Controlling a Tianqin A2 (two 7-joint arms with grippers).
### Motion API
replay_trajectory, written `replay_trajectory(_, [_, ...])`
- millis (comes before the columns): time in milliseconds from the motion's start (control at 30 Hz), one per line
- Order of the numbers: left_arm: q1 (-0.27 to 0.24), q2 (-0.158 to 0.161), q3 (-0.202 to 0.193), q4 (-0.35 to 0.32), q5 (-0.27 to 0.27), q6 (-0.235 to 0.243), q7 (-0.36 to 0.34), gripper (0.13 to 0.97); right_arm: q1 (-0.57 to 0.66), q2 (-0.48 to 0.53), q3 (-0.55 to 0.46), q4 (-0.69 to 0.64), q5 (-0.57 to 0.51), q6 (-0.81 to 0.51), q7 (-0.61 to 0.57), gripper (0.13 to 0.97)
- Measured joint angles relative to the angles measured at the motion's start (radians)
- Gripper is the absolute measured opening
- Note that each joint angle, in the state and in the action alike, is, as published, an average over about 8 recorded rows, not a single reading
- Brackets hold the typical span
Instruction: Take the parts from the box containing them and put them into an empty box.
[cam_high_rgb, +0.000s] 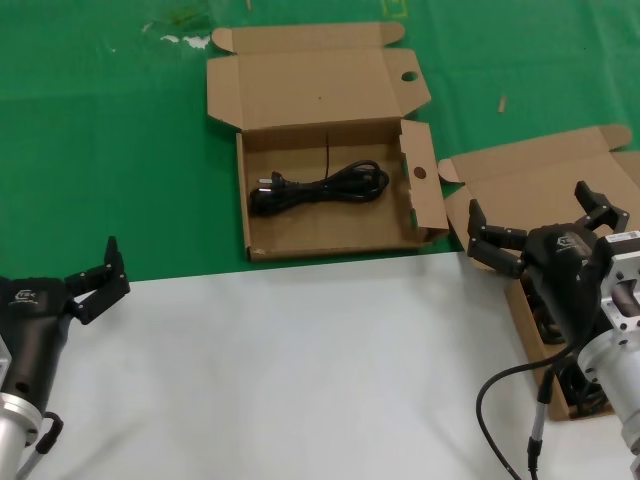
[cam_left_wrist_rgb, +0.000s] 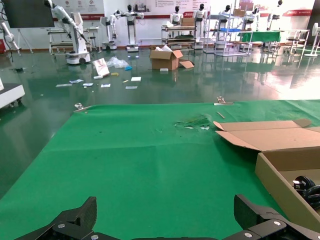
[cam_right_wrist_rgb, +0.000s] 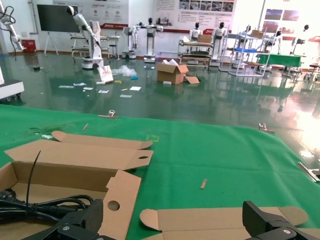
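Two cardboard boxes lie open, one on the green mat (cam_high_rgb: 120, 130) and one mostly on the white table. The square-set box (cam_high_rgb: 330, 232) in the middle holds one coiled black cable (cam_high_rgb: 320, 187) with its plug toward the robot's left. The diagonal box (cam_high_rgb: 560, 180) sits at the right, mostly hidden behind the right arm; dark cable bundles (cam_high_rgb: 580, 395) show in its near part, but how many remain cannot be told.

The right gripper (cam_high_rgb: 545, 225) hovers over the diagonal box with its fingers spread wide and nothing between them. The left gripper (cam_high_rgb: 95, 280) waits over the white table (cam_high_rgb: 300, 370) at the near left, also spread wide and holding nothing.

By the look of it, one cable has been moved across and the right arm is placed for another pick.

Several things could go wrong from here. The bundles are loose, so a grip on a single strand might uncoil one and leave a plug trailing. That trailing end could catch on the raised side flap (cam_high_rgb: 425, 180) between the boxes, or drag the light box across the mat. A descent too close to the box wall might crush the cardboard. Tangled bundles might come up together.
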Motion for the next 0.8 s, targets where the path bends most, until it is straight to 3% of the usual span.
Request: replay_trajectory(800, [0.0,0.0,0.0,0.0,0.0,0.0,0.0,0.966,0.0,0.0,0.0,0.0,0.0,0.0,0.0,0.966])
